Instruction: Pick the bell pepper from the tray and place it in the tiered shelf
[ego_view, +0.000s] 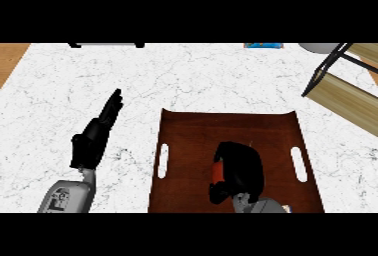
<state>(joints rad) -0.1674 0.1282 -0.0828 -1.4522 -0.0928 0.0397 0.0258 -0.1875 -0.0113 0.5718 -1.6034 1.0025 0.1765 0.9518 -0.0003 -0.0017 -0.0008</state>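
Progress check, head view. My right robot hand (238, 170) sat low over the brown tray (221, 130), fingers curled round the bell pepper (217, 172); only a red-orange sliver of it showed at the left side of the hand, the rest hidden beneath the fingers. The pepper was thus within the tray's bounds, near its middle and toward my side. I could not tell from this view whether it was lifted clear of the tray floor or touching it.

My left robot hand (100, 135) was open, fingers straight, resting above the white marble counter (184, 75) just left of the tray, holding nothing.

The tiered shelf (343, 87), wooden boards on a dark frame, stood at the far right of the counter, well apart from the pepper. No pepper lay on any board that I could see.

Judgement: the grasp looked made, so the pick was partly done. Left to do: the lift out of the tray, the carry up and right toward the shelf, the set-down on a tier, and the release.
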